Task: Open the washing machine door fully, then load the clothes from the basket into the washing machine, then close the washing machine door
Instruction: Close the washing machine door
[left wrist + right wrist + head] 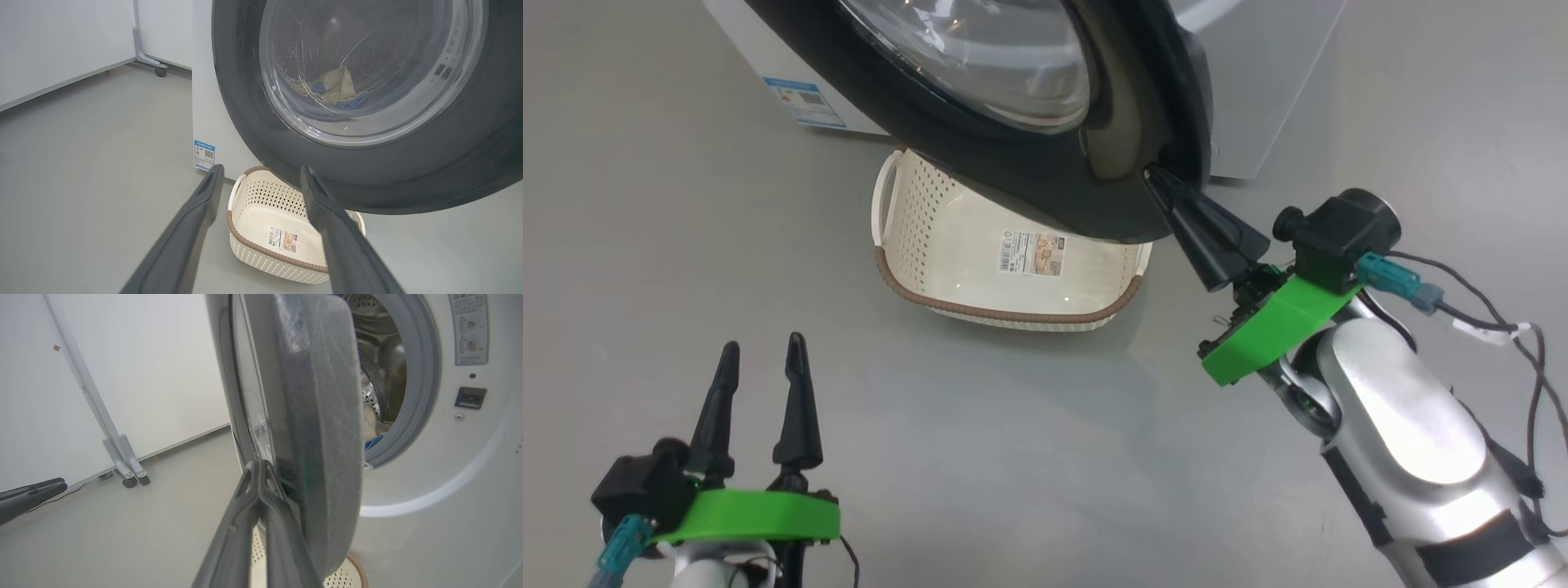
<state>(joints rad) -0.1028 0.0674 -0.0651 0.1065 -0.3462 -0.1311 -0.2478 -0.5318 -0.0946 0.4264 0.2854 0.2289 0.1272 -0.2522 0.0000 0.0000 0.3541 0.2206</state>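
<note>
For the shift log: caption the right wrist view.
Shut right gripper at the washing machine door rim; clothes visible in the drum.

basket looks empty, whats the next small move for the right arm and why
Probably press the shut right gripper against the rim of the washing machine door, swinging it toward the drum opening. The basket is empty, the clothes lie inside the drum, the door stands ajar, and the closed fingertips sit at its free edge.
</note>
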